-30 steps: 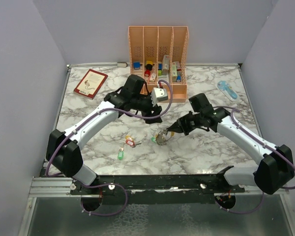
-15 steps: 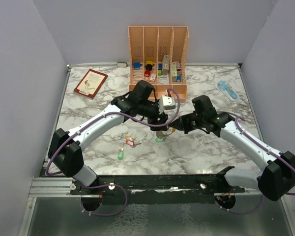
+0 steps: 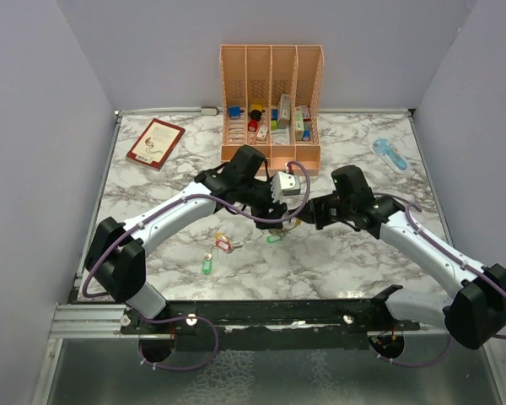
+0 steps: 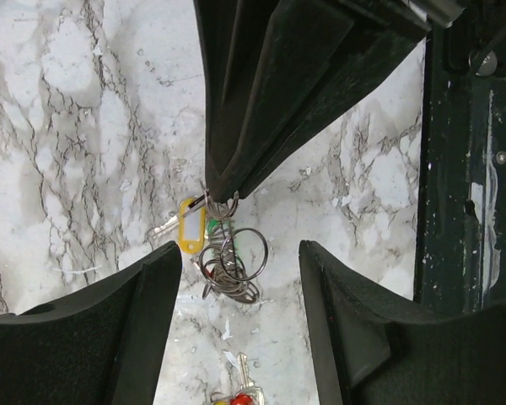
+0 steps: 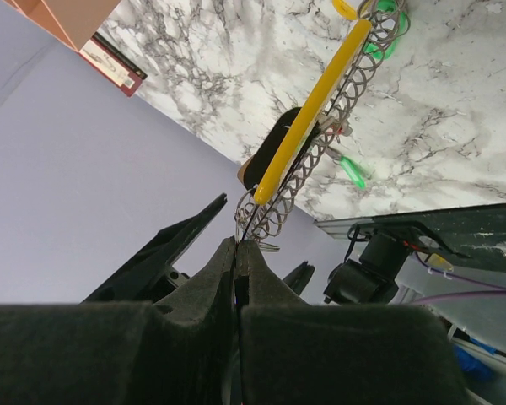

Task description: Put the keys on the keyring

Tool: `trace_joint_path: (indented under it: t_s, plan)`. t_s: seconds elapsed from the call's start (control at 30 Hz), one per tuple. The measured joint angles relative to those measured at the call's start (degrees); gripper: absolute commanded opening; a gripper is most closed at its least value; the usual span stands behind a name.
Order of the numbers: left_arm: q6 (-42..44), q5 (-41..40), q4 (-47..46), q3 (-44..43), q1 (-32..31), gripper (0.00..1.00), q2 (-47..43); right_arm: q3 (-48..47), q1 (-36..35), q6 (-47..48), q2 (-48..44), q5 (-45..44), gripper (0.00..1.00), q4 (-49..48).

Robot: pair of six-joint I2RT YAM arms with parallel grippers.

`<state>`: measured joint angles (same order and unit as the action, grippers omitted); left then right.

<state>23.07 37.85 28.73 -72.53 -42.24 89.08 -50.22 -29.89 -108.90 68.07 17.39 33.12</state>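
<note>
Marble-patterned desk (image 3: 354, 261) fills the overhead view, with a peach organizer (image 3: 271, 76) at its far edge and a red book (image 3: 155, 143) at the far left. Both arms reach in and meet at mid-desk, and the keyring (image 3: 279, 226) sits between their tips. A red-tagged key (image 3: 224, 245) and a green-tagged key (image 3: 207, 265) lie loose on the near left, apart from the ring.

From the left wrist, the left jaws stand spread and grip nothing, one dark finger low on each side of the view. The keyring shows in the gap beyond them, its wire loops bunched and a yellow tag (image 4: 191, 229) hanging beside them. The right jaws come in from the top and pinch the ring at its upper end.

From the right wrist, the right jaws are pressed together on the keyring's wire. The yellow tag runs away edge-on, and a green tag (image 5: 390, 24) dangles at the ring's far end.
</note>
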Motion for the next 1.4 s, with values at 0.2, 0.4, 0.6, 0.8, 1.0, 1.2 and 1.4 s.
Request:
trace_joint_path:
  t_s: [0.2,0.4,0.6,0.8,1.0,1.2,1.4]
  plan:
    - [0.3,-1.0,-1.2,0.3,0.0,0.60,0.6,1.2,0.0,-1.2,-1.7,0.1,0.01,-0.5]
    - [0.2,-1.2,-3.0,0.3,0.0,0.59,1.1,1.8,0.0,-1.9,-2.1,0.5,0.01,-1.9]
    - [0.2,-1.4,-4.1,0.3,0.0,0.54,1.5,2.8,0.0,-2.1,-2.1,1.5,0.01,-3.3]
    - [0.2,-1.6,-4.8,0.3,0.0,0.50,2.2,3.2,0.0,-2.1,-2.1,2.0,0.01,-4.2]
    - [0.2,-1.9,-5.2,0.3,0.0,0.46,2.7,4.1,0.0,-2.1,-2.1,2.6,0.01,-4.9]
    - [0.3,-1.9,-5.1,-0.1,-0.2,0.46,3.1,5.0,0.0,-2.4,-2.1,2.9,0.01,-5.4]
    - [0.7,-1.8,-4.6,-1.1,-0.2,0.45,3.5,5.2,0.1,-2.5,-2.1,2.9,0.01,-6.3]
